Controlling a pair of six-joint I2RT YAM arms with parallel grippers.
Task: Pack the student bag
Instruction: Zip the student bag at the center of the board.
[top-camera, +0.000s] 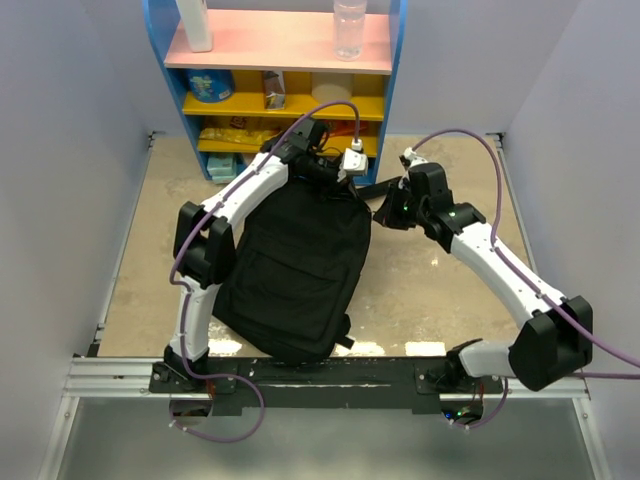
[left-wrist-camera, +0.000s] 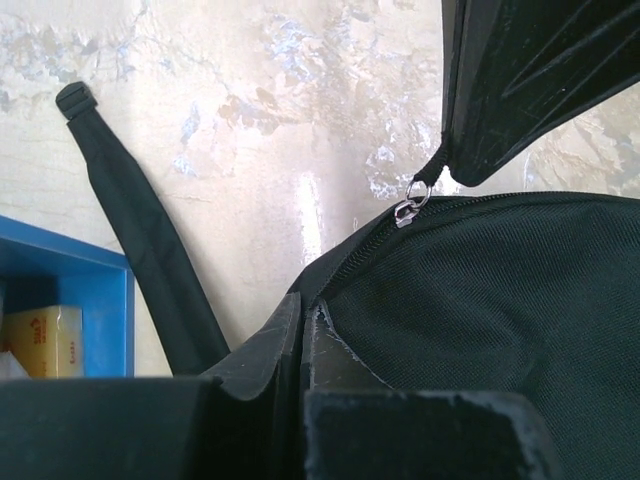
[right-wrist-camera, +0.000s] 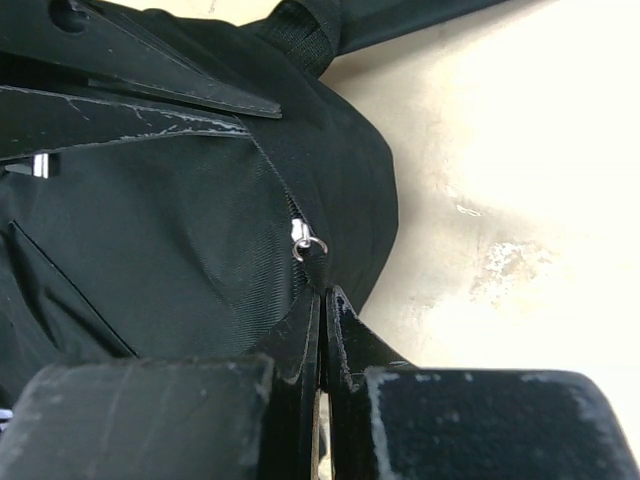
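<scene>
I've got the tabletop (top-camera: 440, 290) in view, with the blue shelf (top-camera: 285, 60) standing at its far edge. The student bag (top-camera: 295, 265) lies flat mid-table on a slant, top toward the far edge and base by the near edge. One shoulder strap (left-wrist-camera: 140, 230) trails over the bare top beside it. My left gripper (left-wrist-camera: 303, 310) sits at the bag's top rim, fingers pinched together on the fabric beside the zip. My right gripper (right-wrist-camera: 322, 300) is clamped on the black zip pull (right-wrist-camera: 316, 262), just under the silver slider (right-wrist-camera: 303, 240).
</scene>
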